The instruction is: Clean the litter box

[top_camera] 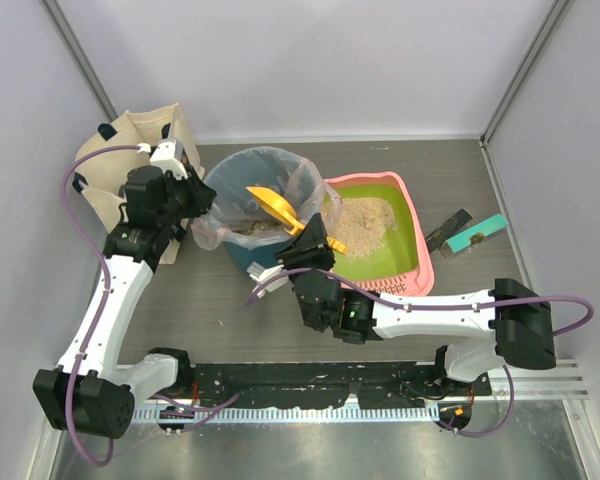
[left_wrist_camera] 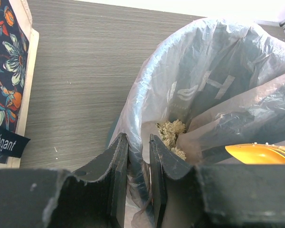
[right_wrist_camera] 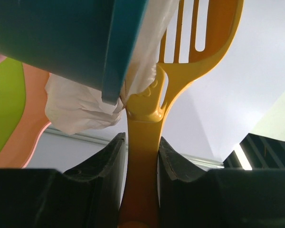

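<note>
Since the orange slotted plastic scoop (top_camera: 275,207) hangs over the mouth of the teal round plastic bin (top_camera: 242,256) with almost nothing on its blade, the step in hand looks like the emptying of a scooped load. Pale clumps (left_wrist_camera: 172,135) already lie at the bottom of the bin.

The right gripper (right_wrist_camera: 141,142) has its fingers clamped on the scoop's handle. In the right wrist view the scoop's neck sits right at the bin's rim, against the clear plastic bag (top_camera: 225,225) draped over it. The left gripper (left_wrist_camera: 138,142) stands at the bin's left rim, its fingers slightly open around the bag's edge, apparently to steady the bin.

The shallow pink plastic litter box (top_camera: 420,245) with the lime-green floor sits on the bench just to the right of the bin. Its beige litter (top_camera: 365,220) is heaped at the end nearest the bin.

The next move, as I judge it, is to lift the scoop clear of the bin and carry it right for another pass through the heap. That calls for a clean rise first, as the slots or neck could snag the loose bag.

The right arm reaches high above the bench on the near side of the bin, wrist turned up toward the rim. The left arm rises bent on the bin's left side, wrist tipped toward it.
</note>
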